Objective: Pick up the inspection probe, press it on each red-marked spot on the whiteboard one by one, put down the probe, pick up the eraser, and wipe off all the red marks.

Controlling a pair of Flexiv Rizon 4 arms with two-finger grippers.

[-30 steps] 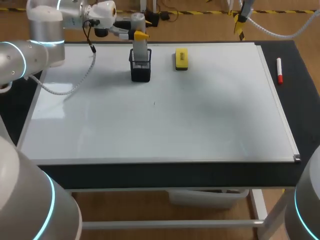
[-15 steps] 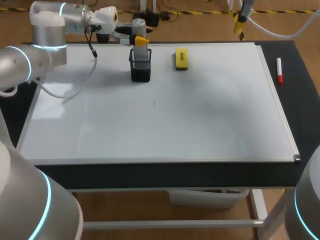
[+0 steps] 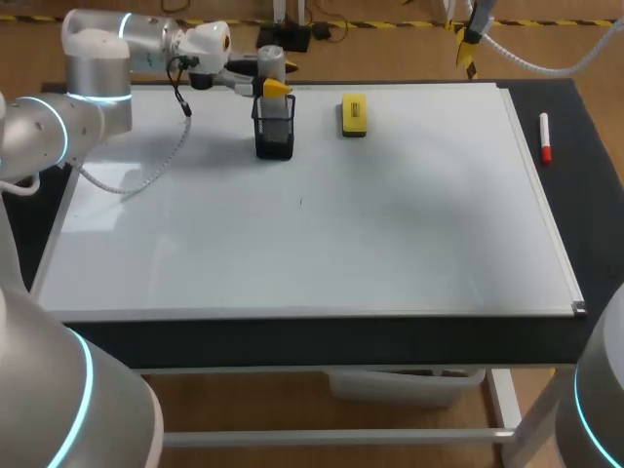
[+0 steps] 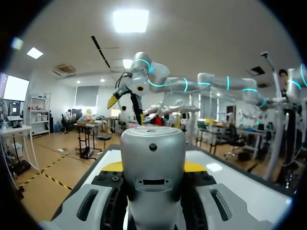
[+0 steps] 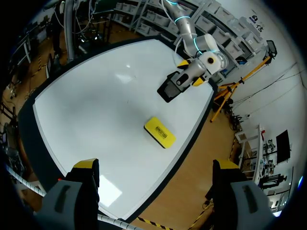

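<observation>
The inspection probe [image 4: 152,177] stands upright, long axis vertical, clamped in my left gripper [image 3: 274,88] just above the black holder [image 3: 274,132] at the whiteboard's [image 3: 312,244] far edge. The yellow eraser [image 3: 353,114] lies near the holder. My right gripper [image 5: 156,165] hangs high, fingers wide apart.

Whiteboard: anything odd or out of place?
Whiteboard shows no red marks, only a tiny dark speck near its middle. Eraser lies flat, holder stands upright; left claw grips the inspection probe.
</observation>
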